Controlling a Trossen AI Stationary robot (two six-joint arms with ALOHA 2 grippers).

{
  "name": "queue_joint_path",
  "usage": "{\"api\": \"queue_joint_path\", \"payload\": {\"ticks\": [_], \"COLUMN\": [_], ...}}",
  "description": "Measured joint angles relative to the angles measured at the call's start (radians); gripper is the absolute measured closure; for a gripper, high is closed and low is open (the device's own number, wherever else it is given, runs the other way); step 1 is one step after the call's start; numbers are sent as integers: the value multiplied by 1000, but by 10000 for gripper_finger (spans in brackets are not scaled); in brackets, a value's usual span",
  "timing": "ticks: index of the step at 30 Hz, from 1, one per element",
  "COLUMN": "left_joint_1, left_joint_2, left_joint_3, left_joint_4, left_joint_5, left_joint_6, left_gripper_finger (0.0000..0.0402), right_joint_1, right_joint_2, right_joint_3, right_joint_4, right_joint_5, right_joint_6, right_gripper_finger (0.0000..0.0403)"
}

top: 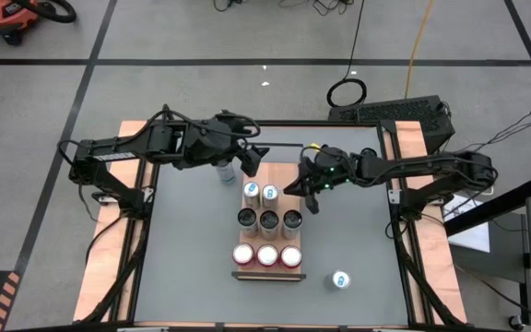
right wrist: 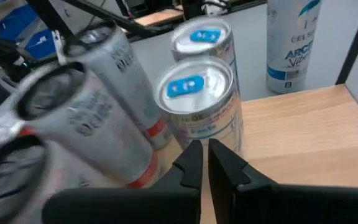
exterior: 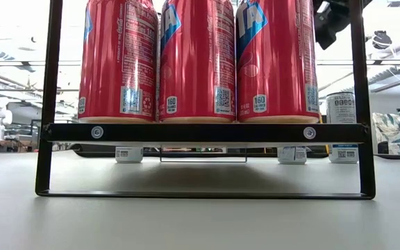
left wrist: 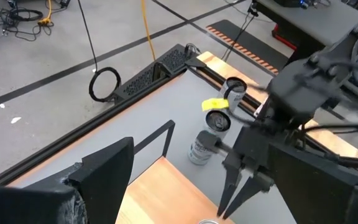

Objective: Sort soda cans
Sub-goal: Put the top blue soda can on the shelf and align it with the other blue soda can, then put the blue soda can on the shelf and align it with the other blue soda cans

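The left tool [top: 247, 161] hangs open over a silver-grey can [top: 227, 171] just off the wooden tray's [top: 249, 269] far corner. Centre the fingers round it before closing. The right tool [top: 311, 192], closed and empty, moves beside the blue cans [top: 261, 193].

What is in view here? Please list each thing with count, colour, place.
red cans: three, red, tray's front row.
grey cans: six, silver-grey; three in the tray's middle row, one on the table by the left gripper, two on the table by the right arm.
blue cans: three, pale tops; two in the tray's back row, one alone on the table.
tray: one, wood, black frame, mid-table.
table: one, grey.
left gripper: open, above the tray's back left corner.
right gripper: shut, at the tray's back right.
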Motion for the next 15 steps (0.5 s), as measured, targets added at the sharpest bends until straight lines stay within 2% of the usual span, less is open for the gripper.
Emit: {"api": "queue_joint_path", "payload": {"ticks": [7, 11, 15], "left_joint_1": [0, 0, 0], "left_joint_2": [0, 0, 0], "left_joint_3": [0, 0, 0], "left_joint_4": [-17, -17, -19], "left_joint_5": [33, 42, 50], "left_joint_6": [0, 0, 0], "left_gripper_finger": [33, 33, 33], "right_joint_1": [0, 14, 61], "right_joint_2": [-219, -331, -366], "right_joint_3": [24, 122, 280], "right_joint_4": [-250, -464, -697], "right_joint_5": [0, 0, 0], "right_joint_6": [35, 72, 116], "right_gripper_finger": [403, 403, 403]}}
